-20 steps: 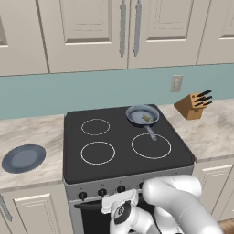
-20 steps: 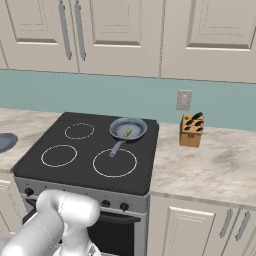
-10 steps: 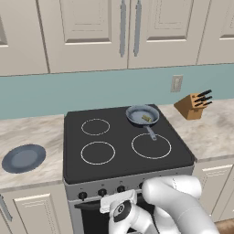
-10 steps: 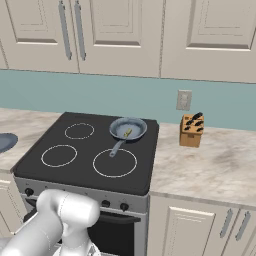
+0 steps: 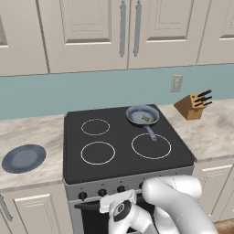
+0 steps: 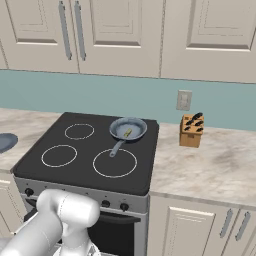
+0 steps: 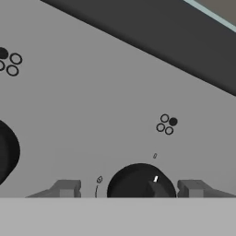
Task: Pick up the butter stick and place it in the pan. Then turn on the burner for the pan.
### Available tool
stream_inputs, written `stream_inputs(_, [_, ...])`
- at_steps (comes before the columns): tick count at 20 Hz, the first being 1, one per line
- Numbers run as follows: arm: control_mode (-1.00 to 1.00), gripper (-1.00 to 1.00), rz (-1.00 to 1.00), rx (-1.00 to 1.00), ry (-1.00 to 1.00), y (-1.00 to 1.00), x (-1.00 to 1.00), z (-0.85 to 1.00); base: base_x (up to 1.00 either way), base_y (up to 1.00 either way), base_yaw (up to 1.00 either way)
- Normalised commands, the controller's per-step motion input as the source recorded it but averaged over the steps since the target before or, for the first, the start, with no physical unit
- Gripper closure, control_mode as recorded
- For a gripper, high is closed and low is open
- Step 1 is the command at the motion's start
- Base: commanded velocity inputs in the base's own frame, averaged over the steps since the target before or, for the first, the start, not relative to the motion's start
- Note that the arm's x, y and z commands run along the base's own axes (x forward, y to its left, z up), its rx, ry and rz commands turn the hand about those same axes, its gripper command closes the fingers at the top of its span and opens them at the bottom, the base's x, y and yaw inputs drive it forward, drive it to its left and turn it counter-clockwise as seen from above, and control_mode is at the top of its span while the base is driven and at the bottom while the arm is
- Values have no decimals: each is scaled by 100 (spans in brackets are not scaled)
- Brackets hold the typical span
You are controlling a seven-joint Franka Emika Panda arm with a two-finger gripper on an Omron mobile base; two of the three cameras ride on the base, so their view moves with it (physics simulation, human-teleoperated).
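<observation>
The grey-blue pan (image 5: 137, 114) (image 6: 121, 129) sits at the stovetop's rear right, handle pointing toward the front. It covers the burner. The pale butter stick (image 5: 146, 118) (image 6: 128, 133) lies inside it. My hand (image 5: 121, 209) is low, in front of the stove's control panel (image 7: 92, 106). In the hand view my gripper (image 7: 129, 189) is open, with one black knob (image 7: 140, 182) between its fingertips. The right fingertip (image 7: 191, 188) stands close beside the knob. The left fingertip (image 7: 67, 188) keeps a small gap from it.
A second black knob (image 7: 7, 152) shows at the left of the hand view. A dark-blue plate (image 5: 23, 158) (image 6: 5, 141) lies on the left counter. A knife block (image 5: 193, 105) (image 6: 191, 131) stands to the right of the stove. Three white-outlined rings mark the black glass.
</observation>
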Motion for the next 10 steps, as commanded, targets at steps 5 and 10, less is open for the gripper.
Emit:
stream_inputs(5, [-100, -100, 0, 8, -1, -22, 14, -11, 0, 0, 0])
stream_inputs(10, [-100, 100, 0, 2, -1, -4, 2, -11, 0, 0, 0])
